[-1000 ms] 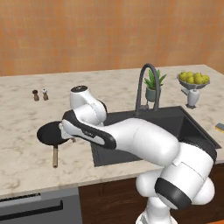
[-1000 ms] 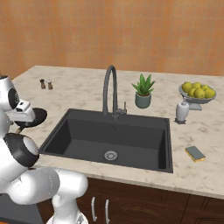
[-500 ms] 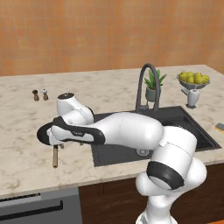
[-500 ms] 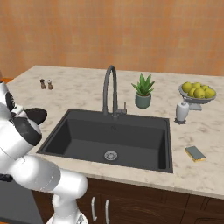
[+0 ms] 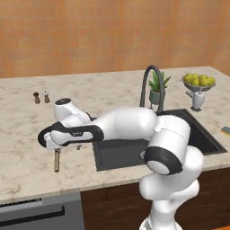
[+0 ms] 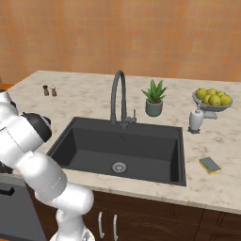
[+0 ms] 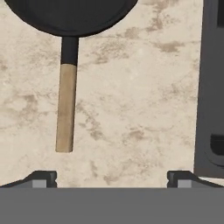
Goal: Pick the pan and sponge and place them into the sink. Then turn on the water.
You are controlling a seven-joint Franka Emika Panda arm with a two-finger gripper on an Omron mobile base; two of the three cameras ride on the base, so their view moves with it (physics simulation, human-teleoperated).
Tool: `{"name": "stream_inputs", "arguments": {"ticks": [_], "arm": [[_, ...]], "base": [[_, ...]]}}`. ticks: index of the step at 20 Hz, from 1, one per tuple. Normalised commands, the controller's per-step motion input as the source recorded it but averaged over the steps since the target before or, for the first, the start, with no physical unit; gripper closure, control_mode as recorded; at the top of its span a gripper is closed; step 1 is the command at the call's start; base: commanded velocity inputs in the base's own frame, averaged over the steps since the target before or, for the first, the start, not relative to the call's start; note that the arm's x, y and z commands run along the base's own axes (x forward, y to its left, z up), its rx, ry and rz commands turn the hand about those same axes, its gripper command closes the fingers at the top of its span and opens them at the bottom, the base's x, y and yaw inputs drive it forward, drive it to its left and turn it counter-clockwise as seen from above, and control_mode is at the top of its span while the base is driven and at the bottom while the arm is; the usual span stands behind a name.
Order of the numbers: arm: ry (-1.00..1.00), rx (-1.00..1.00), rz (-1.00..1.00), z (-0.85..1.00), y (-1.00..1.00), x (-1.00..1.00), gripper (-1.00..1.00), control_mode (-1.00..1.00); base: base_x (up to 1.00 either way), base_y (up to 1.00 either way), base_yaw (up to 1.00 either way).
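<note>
Pan point(image 7: 65, 13): black, wood handle point(image 7: 66, 107), on desk point(image 7: 140, 109) L of sink point(image 6: 122, 148); hand point(image 7: 111, 177) above handle, released; sponge point(image 6: 210, 165) R of sink

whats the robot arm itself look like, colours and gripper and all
The arm is glossy white with rounded, bulbous links and black bands at the joints, one thick black ring at the elbow. A dark band near the hand bears small pale lettering, too small to read. The gripper has two small dark fingertips with grey pads. No cables show.
</note>
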Motion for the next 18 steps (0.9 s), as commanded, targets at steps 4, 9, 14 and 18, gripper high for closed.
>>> {"name": "stream_inputs", "arguments": {"ticks": [4,9,14,18], "arm": [[0.00,0.01,0.00,-0.24,0.21,0.26,-1.00,-1.00],[0.00,0.00,0.00,-0.23,0.21,0.13,-1.00,-1.00],[0.00,0.00,0.00,-0.23,0.20,0.18,-1.00,-1.00],[0.00,0.00,0.00,-0.22,0.12,0.15,-1.00,-1.00]], "base": [[0.00,0.00,0.00],[0.00,0.00,0.00],[0.00,0.00,0.00],[0.00,0.00,0.00]]}}
